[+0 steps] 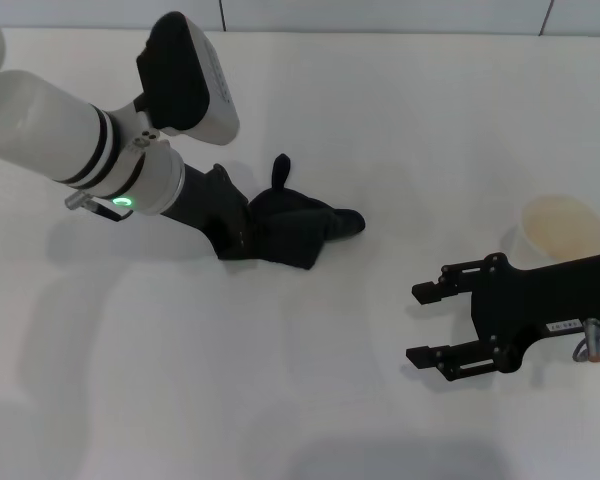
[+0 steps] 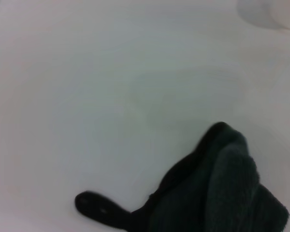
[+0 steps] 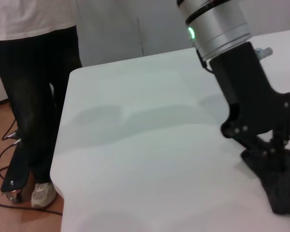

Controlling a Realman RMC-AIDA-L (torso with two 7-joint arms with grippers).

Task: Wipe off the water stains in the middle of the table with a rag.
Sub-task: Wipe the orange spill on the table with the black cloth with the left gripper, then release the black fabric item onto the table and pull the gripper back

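Your left hand (image 1: 242, 232) is down on the counter (image 1: 400, 120) near its middle, closed on the dark rag (image 1: 295, 228) and pressing it flat, with one corner of the cloth sticking up behind. From the right wrist view you can see the fingers (image 3: 273, 145) pinning the rag (image 3: 275, 186) against the surface. Now look for the stain: no orange blotch shows anywhere on the bare counter in any view. Either the rag sits right on top of it, or it's already been soaked up; you can't tell which from here. My read is that you're in the wiping stage, well along, with the proof still hidden under the cloth. What's left, as far as I can judge, is to lift or slide the rag and check the spot beneath. Your right hand (image 1: 438, 322) hovers off to the right, fingers spread open and empty, just in front of a pale round dish (image 1: 562, 226).
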